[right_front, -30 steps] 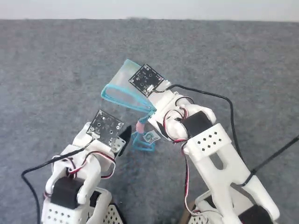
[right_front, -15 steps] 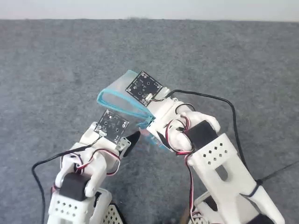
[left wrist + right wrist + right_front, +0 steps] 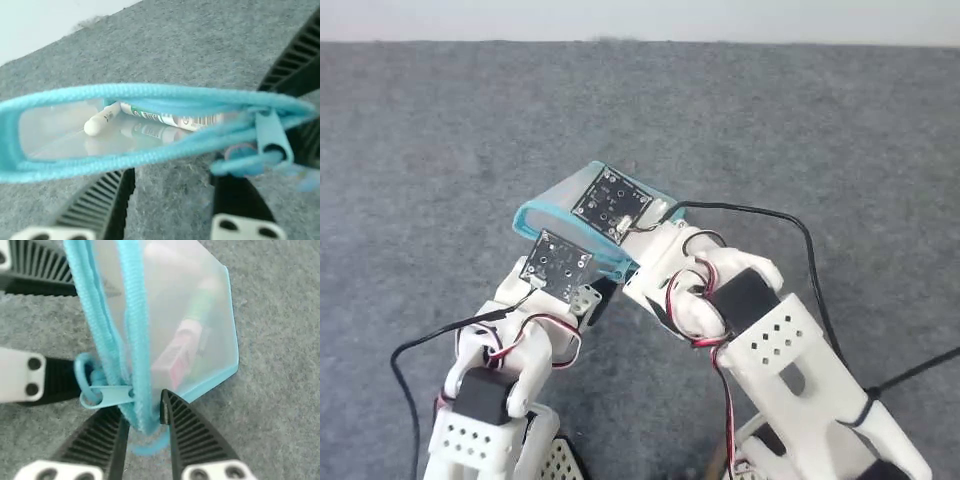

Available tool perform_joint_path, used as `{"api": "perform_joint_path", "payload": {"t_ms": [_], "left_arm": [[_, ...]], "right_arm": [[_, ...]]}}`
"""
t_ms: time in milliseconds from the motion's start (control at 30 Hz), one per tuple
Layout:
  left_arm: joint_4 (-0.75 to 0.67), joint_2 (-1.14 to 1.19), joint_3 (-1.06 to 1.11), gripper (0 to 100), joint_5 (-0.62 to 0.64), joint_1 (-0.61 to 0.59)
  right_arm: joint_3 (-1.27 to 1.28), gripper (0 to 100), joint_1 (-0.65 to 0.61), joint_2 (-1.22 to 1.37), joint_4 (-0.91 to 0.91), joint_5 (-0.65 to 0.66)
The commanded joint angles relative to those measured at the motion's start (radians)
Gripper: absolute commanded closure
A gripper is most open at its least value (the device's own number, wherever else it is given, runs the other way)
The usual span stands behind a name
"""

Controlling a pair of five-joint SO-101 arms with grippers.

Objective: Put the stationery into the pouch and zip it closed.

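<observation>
Left wrist view: stationery (image 3: 150, 119) inside pouch (image 3: 55, 132), slider (image 3: 272, 135) at the end, mouth unzipped. Right gripper (image 3: 144, 412) clamps the pouch's end; left gripper (image 3: 172, 182) is spread. Zipping is left.

Bright, even, diffuse light leaves only faint, soft shadows on the grey mat (image 3: 420, 150).

Counter (image 3: 440, 130): surface covered in grey, felt-like fabric with a fine speckled texture. Background strip (image 3: 640, 18): plain pale band running along the counter's far edge.
</observation>
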Motion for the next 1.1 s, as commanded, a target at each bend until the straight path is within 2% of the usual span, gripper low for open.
{"api": "perform_joint_path", "payload": {"t_ms": [0,100,233,433,500,667,800,1067], "left_arm": [[-0.049,-0.012,-0.010,88,0.035,0.009],[-0.052,-0.015,-0.013,99,0.035,0.003],[-0.048,-0.015,-0.016,99,0.031,0.000],[-0.025,-0.017,-0.018,99,-0.003,0.000],[-0.009,-0.017,-0.018,97,-0.005,0.008],[0.068,-0.017,-0.071,80,-0.006,0.008],[0.081,-0.015,-0.088,78,-0.006,0.014],[0.083,-0.015,-0.096,77,0.005,0.098]], "right_arm": [[-0.012,99.1,-0.025,-0.035,-0.001,-0.005],[0.054,99.1,-0.024,-0.042,-0.044,0.023],[0.143,99.1,-0.021,-0.036,-0.133,0.037],[0.161,99.1,0.073,-0.039,-0.160,0.034],[0.158,99.1,0.084,-0.045,-0.180,0.031],[0.078,99.1,0.127,-0.041,-0.179,0.028],[0.015,99.1,0.182,-0.036,-0.179,-0.038],[0.009,99.1,0.180,-0.044,-0.142,-0.069]]}}
